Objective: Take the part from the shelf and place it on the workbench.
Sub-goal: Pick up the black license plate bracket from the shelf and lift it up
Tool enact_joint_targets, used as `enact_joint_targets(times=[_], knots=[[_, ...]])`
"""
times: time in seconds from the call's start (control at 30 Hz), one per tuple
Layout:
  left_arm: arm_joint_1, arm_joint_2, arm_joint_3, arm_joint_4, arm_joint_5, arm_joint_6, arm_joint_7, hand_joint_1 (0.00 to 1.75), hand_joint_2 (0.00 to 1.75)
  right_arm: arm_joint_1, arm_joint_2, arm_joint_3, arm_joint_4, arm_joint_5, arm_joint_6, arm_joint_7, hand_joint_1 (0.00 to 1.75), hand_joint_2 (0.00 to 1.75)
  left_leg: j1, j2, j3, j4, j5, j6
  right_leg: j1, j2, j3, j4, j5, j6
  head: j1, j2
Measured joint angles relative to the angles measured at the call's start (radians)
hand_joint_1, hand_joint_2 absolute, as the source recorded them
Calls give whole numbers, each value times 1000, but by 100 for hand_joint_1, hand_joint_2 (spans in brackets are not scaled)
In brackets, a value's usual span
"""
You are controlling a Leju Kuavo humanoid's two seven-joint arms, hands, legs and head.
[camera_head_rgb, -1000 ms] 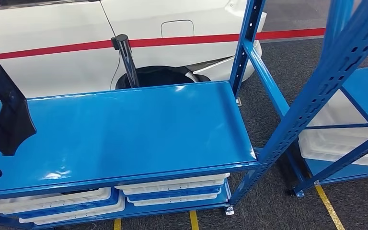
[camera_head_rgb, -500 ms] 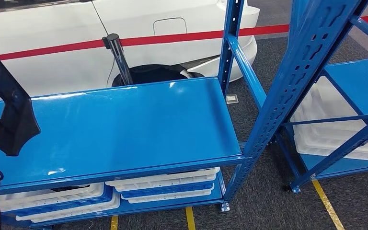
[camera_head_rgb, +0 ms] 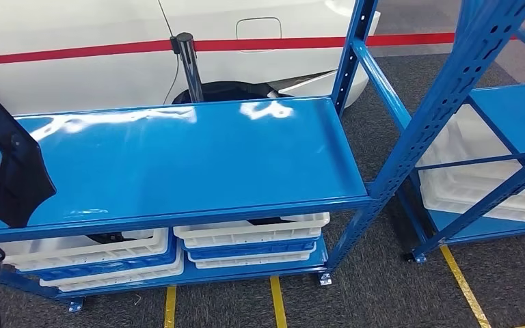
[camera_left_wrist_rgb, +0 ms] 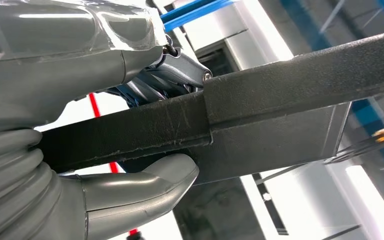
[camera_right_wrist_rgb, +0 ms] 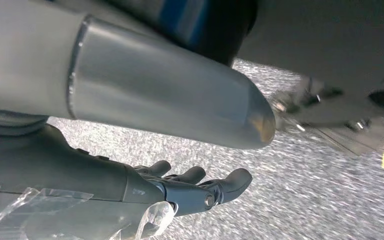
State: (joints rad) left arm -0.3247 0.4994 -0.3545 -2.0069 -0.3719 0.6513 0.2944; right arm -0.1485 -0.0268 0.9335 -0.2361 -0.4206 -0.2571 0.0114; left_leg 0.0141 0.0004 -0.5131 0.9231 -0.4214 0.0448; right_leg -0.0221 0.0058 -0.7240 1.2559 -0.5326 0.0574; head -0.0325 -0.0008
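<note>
Blue shelf [camera_head_rgb: 178, 164] ahead, bare top. Black part [camera_left_wrist_rgb: 260, 125] clamped in left hand [camera_left_wrist_rgb: 80, 150], held at the shelf's left end. Right hand [camera_right_wrist_rgb: 180, 187] hangs empty, fingers loosely extended. Step: carrying. Next: find workbench, set part down.

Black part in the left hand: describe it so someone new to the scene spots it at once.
Start at the blue shelf rack in front of the white car. At the rack's left end, the left hand grips the black part, a long flat matte panel held over the shelf's edge. It stands out black against the glossy blue shelf and the white trays below.
</note>
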Motion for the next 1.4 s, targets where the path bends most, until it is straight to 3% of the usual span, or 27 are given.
enact_joint_targets(times=[0.03, 0.13, 0.2, 0.3, 0.37, 0.43, 0.47, 0.5, 0.53, 0.57, 0.6, 0.67, 0.7, 0.77, 0.8, 0.83, 0.93, 0.97, 1.0, 1.03, 1.07, 1.13, 1.2, 1.23, 1.3, 1.33, 1.4], knots=[[2, 0, 0, 0, 0, 0, 1, 175, 175, 0, 0, 0, 0, 0, 0, -1, 0, 0, -5, 0, -8, 0, 6, 1, 5, 0, 35, -27, 13, -9, 0, 0], [3, 0, 2, -2, -3, 1, 2, 175, 175, 0, -3, 0, 1, 0, 1, -3, 0, 0, -17, -1, -21, 1, 20, 0, 26, 2, 197, -249, 60, -52, 0, 0], [4, 0, 2, -4, -8, 1, 6, 175, 175, 0, -5, 0, 1, 0, 4, -4, 0, 0, -16, 1, -26, 1, 29, -9, 37, 1, 243, -327, 67, -64, -1, 0], [8, 0, 6, -7, -17, 3, 15, 175, 175, -1, 0, 0, 2, -8, 16, -12, 0, 0, -13, 1, -40, 11, 27, -26, 32, -3, 235, -345, 90, -67, -1, 0], [11, 1, 13, -9, -18, 4, 15, 175, 175, -2, 3, -1, 2, -16, 30, -25, 0, 0, -9, 0, -73, 85, -40, -38, 25, -8, 218, -352, 110, -73, -2, 0], [16, 2, 18, -10, -18, 4, 15, 175, 175, -2, 4, -1, 2, -21, 39, -45, 0, 0, -2, 0, -116, 226, -131, -54, 24, -11, 193, -351, 128, -77, -3, 0], [19, 2, 18, -10, -18, 4, 16, 175, 175, -2, 5, -1, 2, -22, 41, -54, 0, 0, 2, 0, -129, 285, -154, -61, 24, -12, 180, -351, 137, -75, -3, 0], [21, 2, 19, -10, -18, 4, 16, 175, 175, -2, 6, -1, 2, -22, 41, -61, 0, 0, 5, 0, -127, 313, -153, -66, 23, -12, 167, -350, 147, -73, -3, 0], [23, 2, 19, -10, -18, 4, 16, 175, 175, -3, 7, -1, 2, -21, 41, -65, 0, 0, 8, 0, -108, 303, -131, -71, 22, -12, 154, -349, 156, -70, -3, 0], [23, 2, 20, -10, -18, 4, 16, 175, 175, -3, 8, -1, 2, -21, 41, -69, 0, 0, 11, 1, -71, 254, -98, -75, 20, -12, 142, -346, 165, -65, -3, 0], [23, 2, 21, -10, -18, 4, 16, 175, 175, -4, 8, -1, 2, -20, 41, -72, 0, 0, 15, 1, -20, 180, -71, -79, 18, -11, 131, -343, 173, -60, -3, 0], [23, 2, 23, -12, -18, 5, 16, 175, 175, -5, 8, -1, 2, -19, 41, -78, 0, 0, 15, -1, 71, 31, -57, -75, 20, -10, 114, -336, 189, -48, -3, 0], [23, 2, 23, -13, -18, 5, 15, 175, 175, -5, 8, -1, 2, -18, 39, -81, 0, 0, 12, -2, 92, -10, -62, -68, 22, -9, 109, -334, 197, -43, -3, 0], [26, 2, 24, -14, -18, 6, 15, 175, 175, -4, 8, -1, 2, -15, 31, -88, 0, 0, 8, -2, 84, -21, -58, -46, 23, -8, 102, -336, 215, -32, -2, 0], [28, 2, 24, -14, -18, 7, 15, 175, 175, -4, 7, -1, 2, -13, 23, -91, 0, 0, 8, 0, 76, -20, -49, -35, 21, -8, 96, -330, 207, -26, -2, 0], [30, 2, 24, -14, -18, 9, 15, 175, 175, -3, 7, -1, 2, -10, 15, -93, 0, 0, 9, 2, 65, -19, -39, -23, 20, -7, 85, -308, 179, -21, -2, 0], [41, 2, 25, -14, -18, 17, 17, 175, 175, -3, 7, -1, 3, -5, -17, -96, 0, 0, 8, 4, 28, -18, -5, -2, 16, -7, 32, -120, 19, -10, 0, 0], [47, 2, 25, -14, -18, 19, 19, 175, 175, -2, 6, -1, 3, -4, -30, -98, 0, 0, 6, 4, 15, -17, 6, -1, 16, -7, 21, -53, -12, -9, 0, 0], [54, 2, 25, -14, -17, 20, 22, 175, 175, -1, 6, -1, 3, -5, -44, -101, 0, 0, 5, 4, 1, -14, 16, -2, 16, -7, 23, -13, -18, -9, 0, 0], [61, 2, 25, -14, -16, 21, 25, 175, 175, -1, 6, -1, 3, -6, -55, -105, 0, 0, 4, 4, -13, -12, 24, -3, 16, -7, 42, -9, -3, -11, 0, 0], [67, 2, 25, -14, -15, 23, 27, 175, 175, -1, 6, -1, 3, -7, -62, -108, 0, 0, 3, 4, -25, -9, 32, -5, 17, -6, 81, -46, 25, -15, 0, 0], [74, 2, 25, -14, -17, 30, 27, 175, 175, 0, 4, -1, 3, -8, -70, -113, 0, 0, 1, 3, -43, -4, 45, -10, 20, -3, 194, -197, 61, -28, 0, 0], [79, 2, 28, -14, -19, 40, 24, 175, 175, 4, 0, -1, 3, -8, -78, -119, 0, 0, 0, 4, -53, -4, 61, -21, 26, 0, 271, -322, 58, -38, 0, 0], [83, 2, 30, -14, -19, 43, 22, 175, 175, 6, -1, -1, 3, -8, -84, -124, 0, 0, 0, 5, -56, -5, 69, -28, 29, 1, 282, -348, 54, -41, 0, 0], [93, 2, 37, -14, -19, 45, 18, 175, 175, 10, -2, -1, 3, -8, -95, -132, 0, 0, 3, 6, -62, -3, 74, -40, 29, -1, 274, -355, 67, -49, 0, 0], [99, 2, 42, -14, -20, 46, 17, 175, 175, 12, -3, -1, 3, -8, -99, -137, 0, 0, 4, 6, -70, 10, 57, -45, 27, -3, 266, -356, 76, -55, -1, 0], [107, 2, 49, -14, -22, 48, 17, 175, 175, 14, -4, -1, 3, -8, -102, -144, 0, 0, 7, 5, -101, 96, -30, -53, 25, -8, 246, -358, 97, -67, -2, 0]])
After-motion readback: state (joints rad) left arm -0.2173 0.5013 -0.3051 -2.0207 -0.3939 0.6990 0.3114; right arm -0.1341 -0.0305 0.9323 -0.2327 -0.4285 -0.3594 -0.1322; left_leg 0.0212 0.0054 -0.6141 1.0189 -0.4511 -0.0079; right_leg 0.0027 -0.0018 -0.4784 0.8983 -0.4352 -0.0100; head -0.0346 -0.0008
